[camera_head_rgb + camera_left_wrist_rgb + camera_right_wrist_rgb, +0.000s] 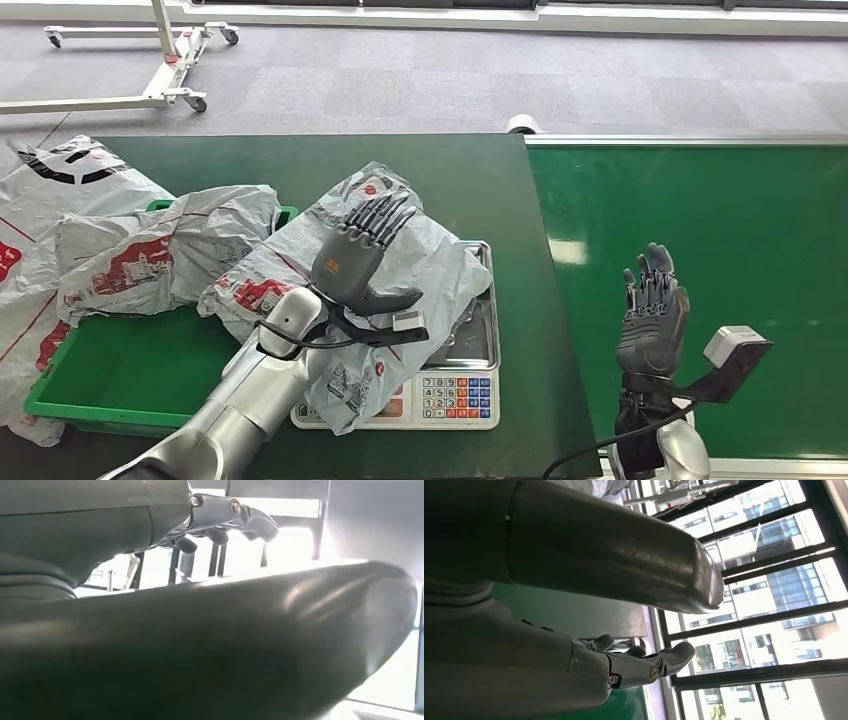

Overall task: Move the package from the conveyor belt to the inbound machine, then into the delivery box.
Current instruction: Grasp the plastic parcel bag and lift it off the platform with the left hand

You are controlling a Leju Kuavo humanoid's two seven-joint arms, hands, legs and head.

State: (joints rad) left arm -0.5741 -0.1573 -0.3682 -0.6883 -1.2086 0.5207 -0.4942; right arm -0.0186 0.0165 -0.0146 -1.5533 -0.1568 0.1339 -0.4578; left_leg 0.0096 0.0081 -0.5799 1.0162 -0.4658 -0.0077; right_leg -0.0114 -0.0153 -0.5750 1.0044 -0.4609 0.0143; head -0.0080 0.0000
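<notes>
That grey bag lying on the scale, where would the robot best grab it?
Probably the package at its loose crumpled edge hanging over the scale front, coming from above: it lies flat and limp, so only bunched film offers a hold. The left robot hand hovers over it, fingers spread.

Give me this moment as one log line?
left robot hand: open above package | package: on scale | right robot hand: open over conveyor belt

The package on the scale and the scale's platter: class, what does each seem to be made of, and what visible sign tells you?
The package: thin grey plastic film, by its crinkles, glossy sheen and printed red marks. The scale's platter: probably stainless steel, silvery and reflective with a raised rim.
</notes>
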